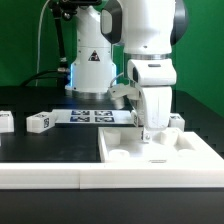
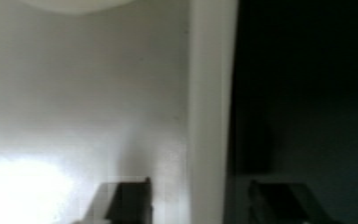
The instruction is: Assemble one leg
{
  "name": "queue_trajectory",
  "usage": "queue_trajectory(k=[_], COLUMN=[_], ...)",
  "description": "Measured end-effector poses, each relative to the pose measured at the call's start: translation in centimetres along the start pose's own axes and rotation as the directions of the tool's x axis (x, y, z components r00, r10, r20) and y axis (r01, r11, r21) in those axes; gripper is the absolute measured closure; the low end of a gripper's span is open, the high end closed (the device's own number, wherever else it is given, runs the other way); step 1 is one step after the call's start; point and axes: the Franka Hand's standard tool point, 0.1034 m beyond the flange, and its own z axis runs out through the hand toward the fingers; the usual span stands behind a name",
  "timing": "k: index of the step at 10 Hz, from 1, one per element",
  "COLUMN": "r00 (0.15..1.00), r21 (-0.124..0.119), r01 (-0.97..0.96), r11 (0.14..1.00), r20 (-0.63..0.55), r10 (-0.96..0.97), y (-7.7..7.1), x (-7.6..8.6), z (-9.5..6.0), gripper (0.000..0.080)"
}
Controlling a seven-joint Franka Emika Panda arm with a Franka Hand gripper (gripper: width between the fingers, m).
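The large white tabletop (image 1: 165, 152) lies at the front, on the exterior view's right. My gripper (image 1: 148, 128) is low over its far rim. In the wrist view the gripper (image 2: 201, 192) is open, with one dark fingertip (image 2: 130, 200) over the white tray floor and the other over the dark table. The raised rim (image 2: 211, 90) runs between the fingers, and neither visibly touches it. A small white leg (image 1: 38, 122) with a tag lies on the table at the exterior view's left, far from the gripper. Another leg (image 1: 5, 121) lies at the left edge.
The marker board (image 1: 90, 116) lies flat behind the tabletop, in front of the robot base (image 1: 92, 60). A further small white part (image 1: 179, 120) sits just beyond the tabletop's far rim on the exterior view's right. A white ledge (image 1: 40, 175) runs along the front.
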Motion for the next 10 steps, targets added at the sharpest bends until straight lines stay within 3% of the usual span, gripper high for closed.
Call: queue_trajectory(k=[1,2,3,4,8,10], r00=[1.000,1.000,1.000,1.000,1.000,0.997], r21=[0.000,0.000,0.000,0.000,-0.001,-0.032], r01=[0.000,-0.001,-0.001,-0.001,-0.004,-0.078], r11=[1.000,1.000,1.000,1.000,1.000,0.996], r20=[0.000,0.000,0.000,0.000,0.001,0.007], r10=[0.000,0.001,0.001,0.001,0.004,0.078], y=[0.0,0.0,0.0,0.0,0.0,-0.2], x=[0.0,0.0,-0.1,-0.1,-0.1,0.6], z=[0.0,0.0,0.0,0.0,-0.1,-2.4], gripper=[0.0355,0.0228,0.0228,0.0166,0.0151,0.0151])
